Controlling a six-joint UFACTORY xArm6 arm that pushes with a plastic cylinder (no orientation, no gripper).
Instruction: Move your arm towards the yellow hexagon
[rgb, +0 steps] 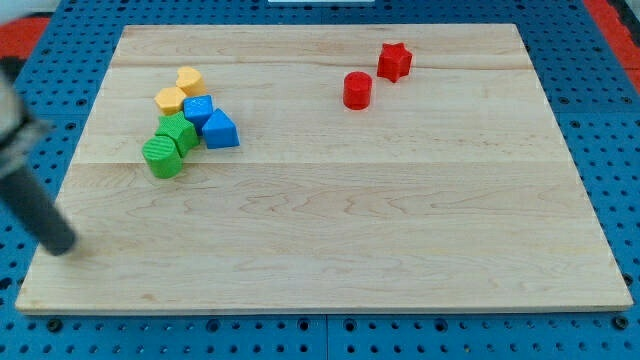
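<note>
Moving at the view's left edge, my tip (62, 245) is well apart from your yellow hexagon (170, 99); no hand is showing. The wooden board (400, 220) is carrying eight ridged plastic blocks: yellow heart (190, 80) and hexagon, two blue (198, 108) (220, 131), two green (177, 130) (161, 157), plus red cylinder (357, 90) and star (394, 61).

tip: the dark rod's lower end, my tip (62, 245), is at the wooden board's (330, 250) 9 o'clock edge, well apart from every block.
straight route: bare wood up to the green ribbed cylinder block (161, 157) at 1 o'clock of my tip.
obstacles: that cylinder and the green ribbed block (178, 131) front the yellow hexagon block (171, 100).
flanks: blue blocks (209, 121) crowd its 4 o'clock side; the yellow heart-like block (190, 80) its 1 o'clock.
open side: its 9 o'clock flank.
</note>
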